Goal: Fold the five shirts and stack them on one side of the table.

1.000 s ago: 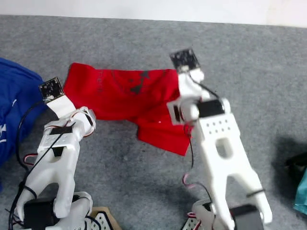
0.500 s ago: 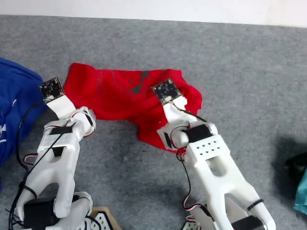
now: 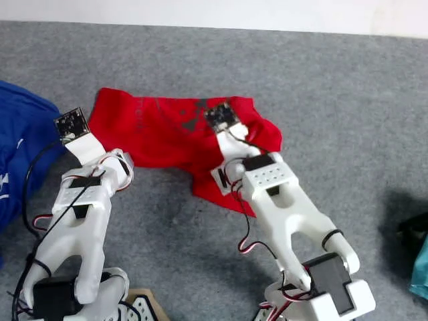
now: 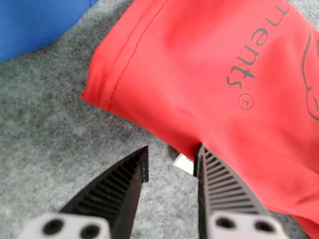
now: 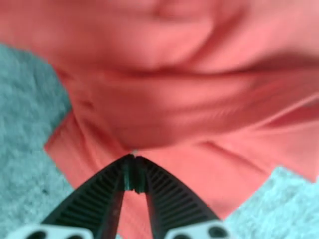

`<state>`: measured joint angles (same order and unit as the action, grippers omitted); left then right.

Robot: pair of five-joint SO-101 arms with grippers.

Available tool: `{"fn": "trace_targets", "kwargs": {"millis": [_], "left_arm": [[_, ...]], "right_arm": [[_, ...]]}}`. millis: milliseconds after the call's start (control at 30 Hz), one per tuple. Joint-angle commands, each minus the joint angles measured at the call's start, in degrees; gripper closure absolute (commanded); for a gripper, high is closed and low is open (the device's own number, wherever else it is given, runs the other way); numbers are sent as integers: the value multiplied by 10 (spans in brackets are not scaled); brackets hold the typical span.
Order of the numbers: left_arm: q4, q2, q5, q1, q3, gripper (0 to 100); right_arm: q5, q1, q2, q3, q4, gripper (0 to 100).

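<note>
A red shirt [image 3: 167, 130] with dark print lies spread on the grey table, its right part bunched into folds. My right arm [image 3: 267, 180] leans over the shirt's middle. In the right wrist view, my right gripper [image 5: 132, 175] is shut with red cloth [image 5: 164, 89] under its tips. My left arm [image 3: 83, 194] stands at the shirt's near left corner. There my left gripper [image 4: 172, 160] is open just above the table, one finger [image 4: 219, 189] touching the shirt's hem [image 4: 149, 127] beside a small white tag [image 4: 184, 163].
A blue shirt [image 3: 17, 147] lies heaped at the table's left edge, also seen as blue cloth [image 4: 40, 20] beyond the red hem. Teal cloth [image 3: 420, 267] and a dark object [image 3: 411, 229] sit at the right edge. Bare grey table [image 3: 348, 100] lies to the right.
My right arm has swung left over the red shirt. My left arm has stayed still.
</note>
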<state>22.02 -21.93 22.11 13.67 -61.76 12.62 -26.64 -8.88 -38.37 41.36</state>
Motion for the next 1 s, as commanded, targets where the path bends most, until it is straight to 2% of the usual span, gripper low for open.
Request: {"fn": "trace_targets", "kwargs": {"millis": [0, 233, 967], "left_arm": [[-11, -21, 4, -10, 2, 834], [-11, -20, 4, -10, 2, 834], [-13, -21, 3, -27, -8, 834]], "right_arm": [[-5, -1, 1, 46, -44, 992], [-5, 17, 53, 83, -102, 992], [-3, 47, 279, 425, -102, 992]]}}
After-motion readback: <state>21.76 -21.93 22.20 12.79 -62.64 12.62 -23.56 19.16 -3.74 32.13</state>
